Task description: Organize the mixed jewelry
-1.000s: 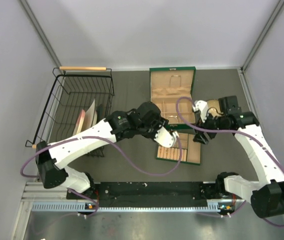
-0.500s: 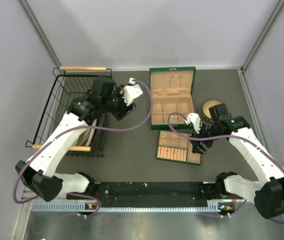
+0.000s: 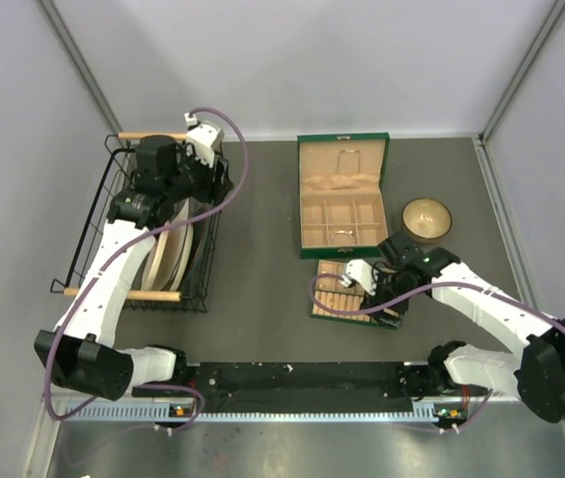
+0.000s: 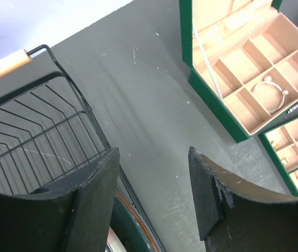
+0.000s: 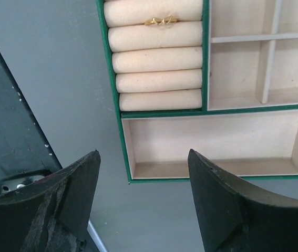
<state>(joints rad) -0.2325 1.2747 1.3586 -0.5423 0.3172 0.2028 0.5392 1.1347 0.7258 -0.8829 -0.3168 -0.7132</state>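
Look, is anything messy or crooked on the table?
Only a little. The tan tray lies out on the table in front of the green jewelry box, and seems turned slightly crooked to it. A gold ring sits neatly tucked into the tray. Nothing looks spilled or broken.

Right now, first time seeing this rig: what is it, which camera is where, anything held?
Two robot arms bolted at the table's near edge. The wide picture looks down from above and behind; the other two come from wrist cameras, dark fingers in front. On the table: a wire basket, an open green jewelry box, a compartment tray, a round wooden bowl. The left gripper hovers by the basket, the right gripper above the tray, where a gold ring sits between rolls. Both open, nothing held.
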